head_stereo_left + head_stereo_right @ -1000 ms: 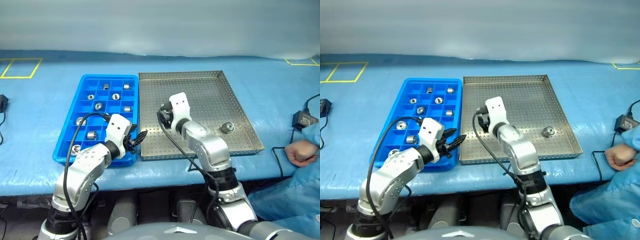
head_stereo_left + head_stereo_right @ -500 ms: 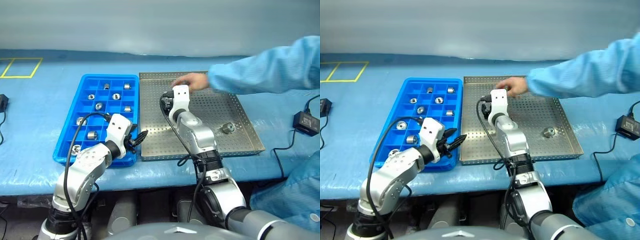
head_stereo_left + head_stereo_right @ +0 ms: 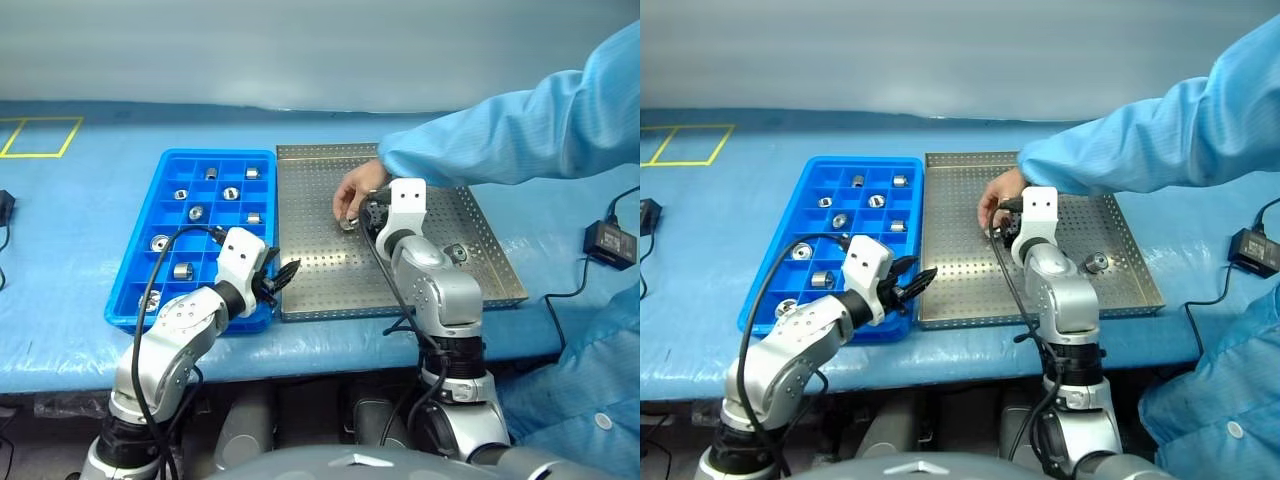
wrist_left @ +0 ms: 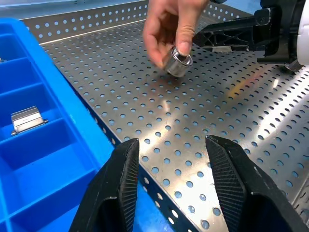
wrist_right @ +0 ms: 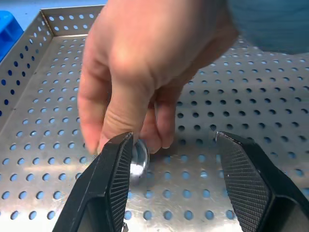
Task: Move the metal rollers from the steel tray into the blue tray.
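1. Right now a person's hand (image 3: 352, 196) reaches in from the upper right of the head view and pinches a roller (image 4: 177, 61) against the steel tray (image 3: 310, 270), in the tray's upper middle.
2. That roller sits just ahead of the right gripper (image 5: 174, 181), whose fingers stand apart with nothing between them. In the right wrist view the roller peeks out beside one finger (image 5: 113, 183), under the person's fingertips, so it lies slightly off the gap's centre.
3. As the hand holds it, the roller is tilted, its open end turned up and toward the left wrist camera; I cannot tell how it will lie once let go.
4. A second roller (image 3: 455, 253) lies at the right of the steel tray, just to the right of the right arm and apart from both grippers.
5. Lower left of the steel tray, the left gripper (image 4: 176, 159) hovers over the seam with the blue tray (image 3: 135, 300). Its fingers look apart in its own wrist view, and it carries nothing.
6. The right arm is plainly nearer both rollers; the left is well apart from them.
7. Several rollers already sit in the blue tray's compartments, at the centre left of the head view.
8. My guess is that the right gripper must wait for the hand to clear before closing.
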Action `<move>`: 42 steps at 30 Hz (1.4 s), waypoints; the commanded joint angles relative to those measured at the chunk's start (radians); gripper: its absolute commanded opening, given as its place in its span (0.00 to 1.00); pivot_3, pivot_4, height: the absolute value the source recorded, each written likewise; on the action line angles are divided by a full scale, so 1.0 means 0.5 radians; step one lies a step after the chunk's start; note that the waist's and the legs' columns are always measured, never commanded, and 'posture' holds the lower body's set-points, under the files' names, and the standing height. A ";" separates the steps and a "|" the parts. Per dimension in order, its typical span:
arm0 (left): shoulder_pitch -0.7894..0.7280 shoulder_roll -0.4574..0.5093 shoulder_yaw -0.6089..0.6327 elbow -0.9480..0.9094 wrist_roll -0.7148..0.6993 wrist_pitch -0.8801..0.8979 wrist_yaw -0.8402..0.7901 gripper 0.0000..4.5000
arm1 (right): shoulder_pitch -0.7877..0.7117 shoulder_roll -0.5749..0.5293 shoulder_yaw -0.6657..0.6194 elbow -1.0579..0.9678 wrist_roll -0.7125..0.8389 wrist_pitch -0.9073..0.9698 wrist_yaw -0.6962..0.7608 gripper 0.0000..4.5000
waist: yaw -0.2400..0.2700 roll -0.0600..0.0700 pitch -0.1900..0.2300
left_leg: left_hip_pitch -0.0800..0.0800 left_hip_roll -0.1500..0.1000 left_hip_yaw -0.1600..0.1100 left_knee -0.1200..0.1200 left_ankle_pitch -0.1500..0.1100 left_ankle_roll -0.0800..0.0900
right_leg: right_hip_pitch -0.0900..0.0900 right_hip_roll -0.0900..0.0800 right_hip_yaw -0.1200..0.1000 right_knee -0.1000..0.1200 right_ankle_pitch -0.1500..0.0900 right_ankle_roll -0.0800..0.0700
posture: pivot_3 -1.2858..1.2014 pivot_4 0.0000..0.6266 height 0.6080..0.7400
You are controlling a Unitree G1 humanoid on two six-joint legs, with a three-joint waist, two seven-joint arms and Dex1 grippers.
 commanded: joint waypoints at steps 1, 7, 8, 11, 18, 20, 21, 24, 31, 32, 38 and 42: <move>-0.033 0.006 0.020 -0.003 -0.014 -0.039 -0.027 0.53 | 0.017 -0.003 0.025 -0.122 0.047 0.065 0.055 0.64 | -0.008 0.000 0.000 | 0.000 0.000 0.000 0.000 0.000 0.000 | 0.000 0.000 0.000 0.000 0.000 0.000 | 0.54 0.24 1.00; -0.034 0.022 0.034 -0.007 -0.010 -0.034 -0.037 0.53 | 0.023 0.058 0.043 -0.026 0.121 0.093 0.147 0.64 | -0.029 0.000 0.000 | 0.000 0.000 0.000 0.000 0.000 0.000 | 0.000 0.000 0.000 0.000 0.000 0.000 | 0.54 0.24 1.00; -0.031 0.023 0.034 -0.012 -0.009 -0.031 -0.034 0.53 | 0.015 0.066 0.050 0.022 0.101 0.068 0.130 0.64 | -0.032 0.000 0.000 | 0.000 0.000 0.000 0.000 0.000 0.000 | 0.000 0.000 0.000 0.000 0.000 0.000 | 0.54 0.24 1.00; -0.018 0.027 0.038 -0.032 -0.008 -0.026 -0.025 0.53 | -0.009 0.080 0.058 0.121 0.063 0.015 0.093 0.64 | -0.034 0.000 0.000 | 0.000 0.000 0.000 0.000 0.000 0.000 | 0.001 0.000 0.000 0.000 0.000 0.000 | 0.55 0.24 1.00; 0.025 0.039 0.068 -0.070 -0.009 -0.019 -0.007 0.53 | 0.060 0.048 0.127 0.056 0.025 0.146 0.084 0.64 | -0.023 0.000 0.000 | 0.000 0.000 -0.001 0.000 0.000 0.000 | 0.001 -0.001 0.000 0.000 0.000 0.000 | 0.56 0.24 1.00; 0.029 0.039 0.070 -0.073 -0.009 -0.018 -0.006 0.53 | 0.101 0.051 0.149 -0.005 0.028 0.211 0.081 0.64 | -0.015 0.000 0.000 | 0.000 0.000 -0.001 0.000 0.000 0.000 | 0.000 -0.001 0.000 0.000 0.000 0.000 | 0.56 0.24 1.00; 0.028 0.037 0.066 -0.072 -0.007 -0.017 -0.005 0.53 | 0.125 0.054 0.164 -0.046 0.039 0.252 0.089 0.64 | -0.013 0.000 0.000 | 0.000 0.001 -0.001 0.000 0.000 0.000 | 0.000 -0.001 0.000 0.000 0.000 0.000 | 0.56 0.24 1.00; 0.020 0.037 0.058 -0.069 -0.005 -0.013 -0.005 0.53 | 0.207 0.071 0.221 -0.176 0.086 0.388 0.125 0.64 | -0.009 0.000 0.000 | 0.000 0.002 -0.001 0.000 0.000 0.000 | 0.000 -0.001 0.000 0.000 0.000 0.000 | 0.55 0.24 1.00; -0.001 0.053 0.057 -0.054 -0.004 -0.013 -0.018 0.53 | 0.281 0.112 0.219 -0.196 0.083 0.428 0.125 0.50 | -0.010 -0.001 0.000 | 0.001 0.002 -0.001 0.000 0.000 0.000 | 0.000 -0.002 0.000 0.000 0.000 0.000 | 0.55 0.24 1.00; -0.001 0.056 0.059 -0.056 -0.004 -0.012 -0.019 0.53 | 0.276 0.112 0.220 -0.203 0.083 0.431 0.128 0.43 | -0.010 0.000 0.000 | 0.001 0.002 -0.001 0.000 0.000 0.000 | 0.000 -0.002 -0.001 0.000 0.000 0.000 | 0.55 0.24 1.00; 0.011 0.064 0.083 -0.062 -0.006 -0.011 -0.015 0.53 | 0.229 0.099 0.241 -0.217 0.077 0.429 0.143 0.29 | -0.010 -0.001 0.000 | 0.001 0.002 -0.001 0.000 0.000 0.000 | 0.000 -0.002 -0.001 0.000 0.000 0.000 | 0.56 0.24 1.00; 0.043 0.065 0.107 -0.093 -0.015 -0.008 -0.009 0.53 | 0.167 0.130 0.218 -0.222 0.143 0.398 0.208 0.29 | -0.009 0.000 0.000 | 0.000 0.002 -0.001 0.000 0.000 0.000 | 0.000 -0.002 -0.001 0.000 0.000 0.000 | 0.56 0.24 1.00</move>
